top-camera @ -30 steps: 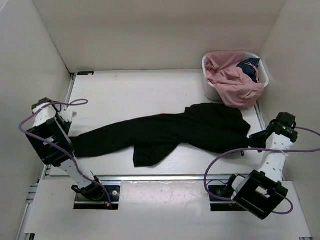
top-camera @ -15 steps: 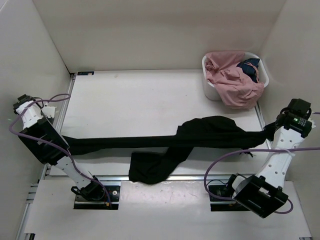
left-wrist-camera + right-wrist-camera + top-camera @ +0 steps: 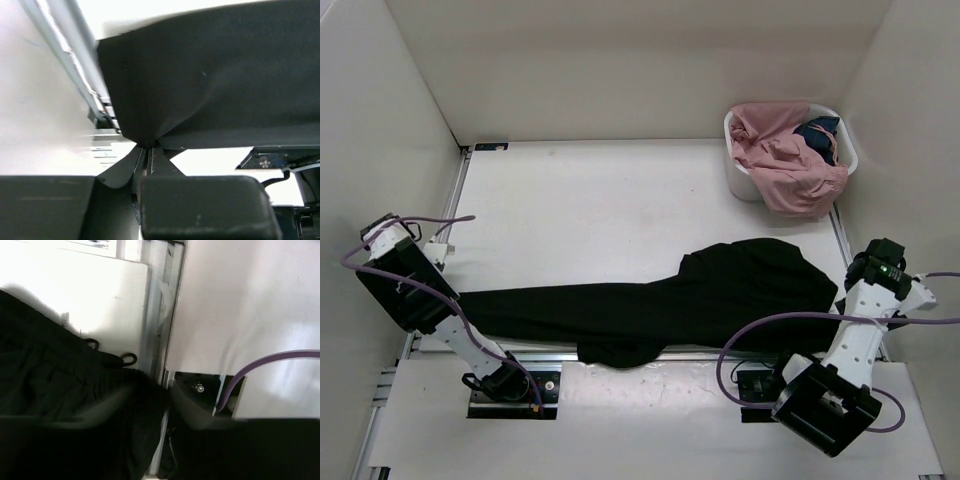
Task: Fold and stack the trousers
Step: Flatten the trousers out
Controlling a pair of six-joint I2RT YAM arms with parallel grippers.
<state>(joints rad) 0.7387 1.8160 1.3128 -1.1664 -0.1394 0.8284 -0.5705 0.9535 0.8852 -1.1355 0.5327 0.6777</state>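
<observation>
The black trousers [image 3: 650,300] lie stretched along the near edge of the table, waist end at the right, legs running left. A fold [image 3: 620,352] hangs over the front rail. My left gripper [image 3: 148,150] is shut on a pinch of the black fabric [image 3: 200,85] at the leg end; in the top view that end runs under the left arm [image 3: 405,285]. My right gripper [image 3: 160,405] stands open at the waist end [image 3: 820,290]. The waistband with its loops [image 3: 129,359] rests against the right gripper's fingers.
A white basket [image 3: 740,185] at the back right holds pink clothes [image 3: 785,165] and a dark blue piece [image 3: 817,135]. White walls close in the table on three sides. A metal rail [image 3: 720,354] runs along the near edge, with purple cables [image 3: 770,322] by the right arm.
The trousers, held taut above the table half a second ago, now lie flat along the near edge. The right gripper has opened and let go of the waist; the left stays shut.
</observation>
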